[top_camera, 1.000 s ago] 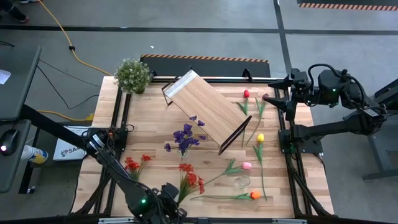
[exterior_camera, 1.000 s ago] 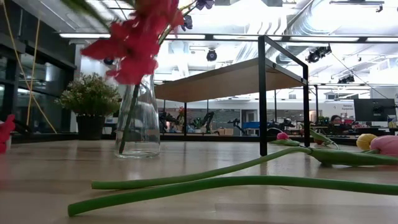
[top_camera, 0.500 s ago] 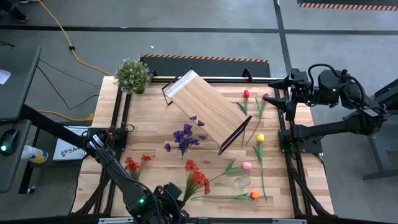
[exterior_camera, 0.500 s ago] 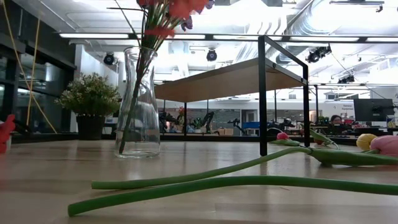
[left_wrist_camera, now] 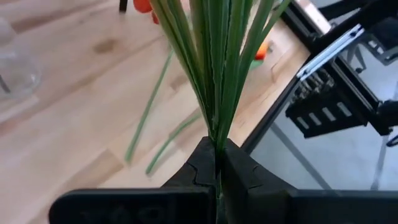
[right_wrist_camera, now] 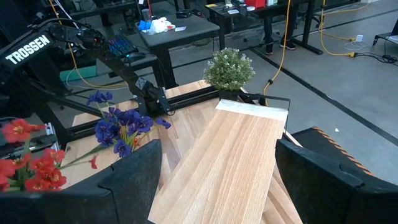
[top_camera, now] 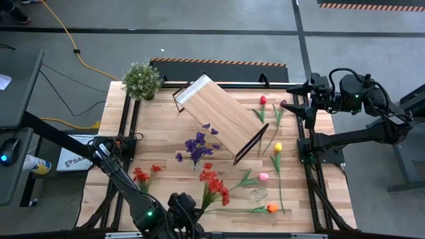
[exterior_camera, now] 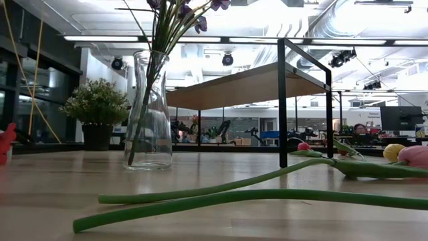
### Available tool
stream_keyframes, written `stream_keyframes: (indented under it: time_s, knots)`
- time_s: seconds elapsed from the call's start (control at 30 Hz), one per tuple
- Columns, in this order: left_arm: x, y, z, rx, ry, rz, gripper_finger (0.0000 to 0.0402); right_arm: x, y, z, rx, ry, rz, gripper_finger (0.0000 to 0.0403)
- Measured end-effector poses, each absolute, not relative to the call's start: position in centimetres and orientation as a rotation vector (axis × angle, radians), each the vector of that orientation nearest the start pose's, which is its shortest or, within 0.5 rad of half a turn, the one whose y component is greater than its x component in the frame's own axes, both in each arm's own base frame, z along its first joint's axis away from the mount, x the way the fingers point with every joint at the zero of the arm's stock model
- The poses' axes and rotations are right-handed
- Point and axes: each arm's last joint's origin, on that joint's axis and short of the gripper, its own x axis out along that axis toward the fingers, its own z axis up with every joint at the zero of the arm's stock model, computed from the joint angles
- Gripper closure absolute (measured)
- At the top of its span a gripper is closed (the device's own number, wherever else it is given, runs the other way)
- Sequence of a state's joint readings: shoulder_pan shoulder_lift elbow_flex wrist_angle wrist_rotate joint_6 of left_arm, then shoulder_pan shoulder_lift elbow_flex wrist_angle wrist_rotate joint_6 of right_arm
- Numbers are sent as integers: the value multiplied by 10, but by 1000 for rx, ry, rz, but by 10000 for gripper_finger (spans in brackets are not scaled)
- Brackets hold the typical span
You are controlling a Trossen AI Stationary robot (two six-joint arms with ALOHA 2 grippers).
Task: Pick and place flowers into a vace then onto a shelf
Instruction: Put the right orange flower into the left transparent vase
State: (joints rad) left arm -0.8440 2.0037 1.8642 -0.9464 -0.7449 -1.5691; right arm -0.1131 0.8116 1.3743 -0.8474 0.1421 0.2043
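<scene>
Counter [top_camera: 166,143] carries everything; the shelf [top_camera: 219,117] sits diagonally on it, nothing on top. Glass vase [top_camera: 257,194] stands mid-counter, close to the shelf. In the low view it holds only purple sprigs.

Left gripper [left_wrist_camera: 216,163] is at the front edge, in front of the vase, fingers closed on the green stems of the red spray [top_camera: 214,182], blossoms held toward the vase.

Right gripper [top_camera: 308,106] waits off the counter's far right side, beyond the shelf, fingers spread, holding nothing.

Lying loose: another red spray [top_camera: 143,176] left of the vase, red tulip [top_camera: 262,101], yellow tulip [top_camera: 277,147], pink tulip [top_camera: 263,176], orange tulip [top_camera: 272,208].

Progress: early. Most flowers not yet in the vase; vase not yet on the shelf.
</scene>
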Motion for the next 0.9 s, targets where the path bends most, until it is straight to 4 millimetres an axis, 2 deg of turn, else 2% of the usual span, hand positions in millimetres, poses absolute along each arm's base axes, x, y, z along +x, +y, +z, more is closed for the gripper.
stream_keyframes:
  time_s: [0.43,0.9]
  knots:
    - [297,-300,296,-609,441,506,362,105,-16,449,220,256,-282,100]
    - [290,-287,328,-443,210,549,362,106,-16,453,221,220,-277,100]
